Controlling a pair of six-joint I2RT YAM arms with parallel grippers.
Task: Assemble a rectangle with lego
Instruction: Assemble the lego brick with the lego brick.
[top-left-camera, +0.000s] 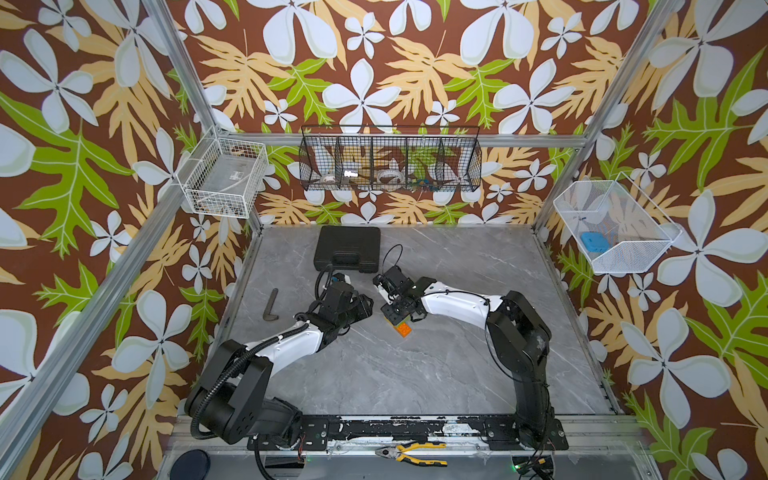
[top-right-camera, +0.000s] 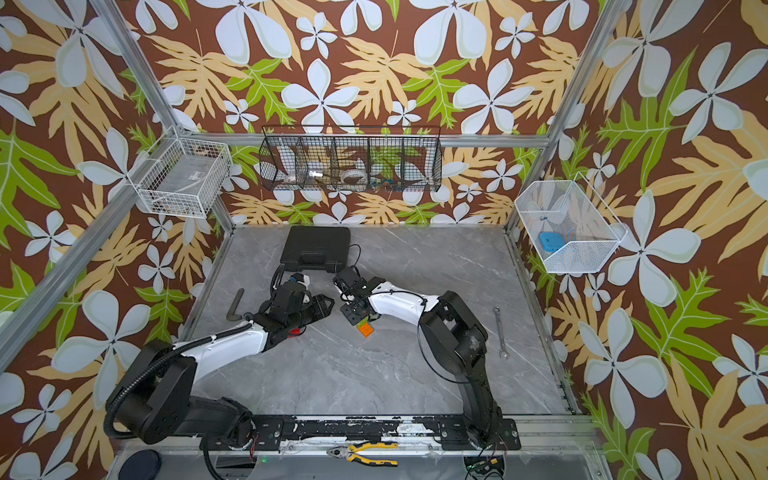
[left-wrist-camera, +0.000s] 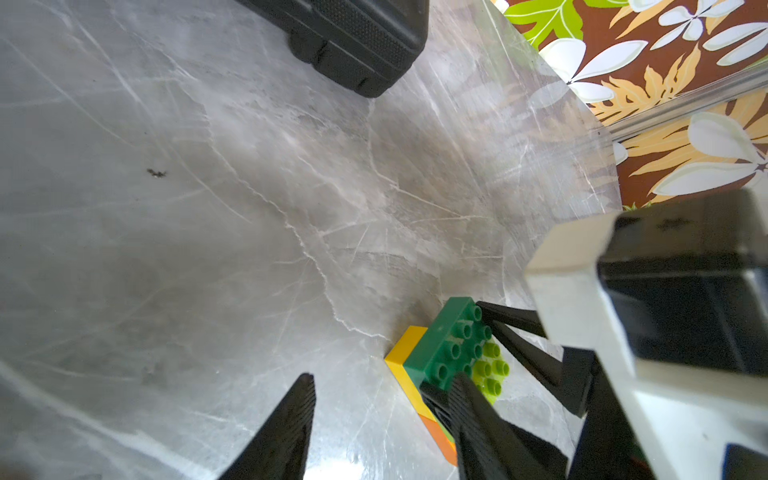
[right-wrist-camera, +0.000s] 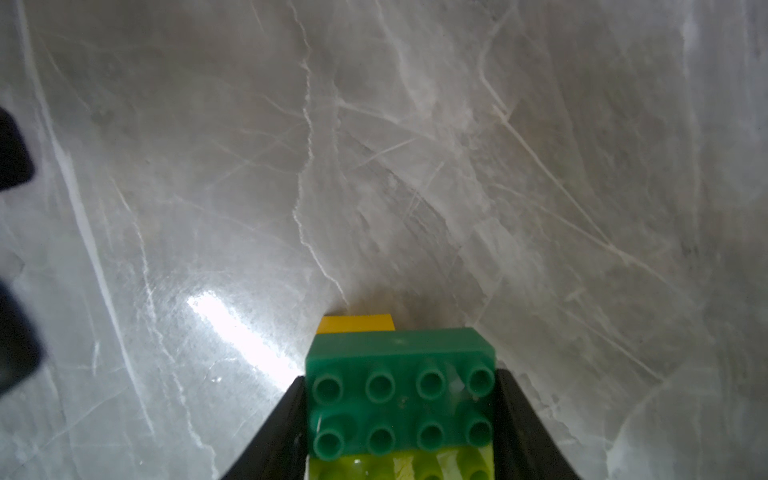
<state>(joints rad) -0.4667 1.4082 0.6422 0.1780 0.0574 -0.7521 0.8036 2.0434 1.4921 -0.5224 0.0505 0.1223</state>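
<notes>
A small two-layer block of joined lego rests on the grey table. Its top is a dark green brick (right-wrist-camera: 399, 399) beside a lime green brick (left-wrist-camera: 492, 368). Underneath are a yellow brick (left-wrist-camera: 405, 351) and an orange brick (top-left-camera: 403, 329), which also shows in both top views (top-right-camera: 365, 330). My right gripper (right-wrist-camera: 400, 378) is shut on this block, one finger on each short end of the dark green brick. My left gripper (left-wrist-camera: 382, 378) hovers just left of the block, open with only bare table between its fingers. A small red piece (top-right-camera: 294, 331) shows under my left arm.
A black plastic case (top-left-camera: 347, 249) lies at the back of the table. A dark L-shaped tool (top-left-camera: 270, 305) lies to the left and a wrench (top-right-camera: 500, 332) to the right. Pliers (top-left-camera: 415, 454) rest on the front rail. Wire baskets hang on the walls.
</notes>
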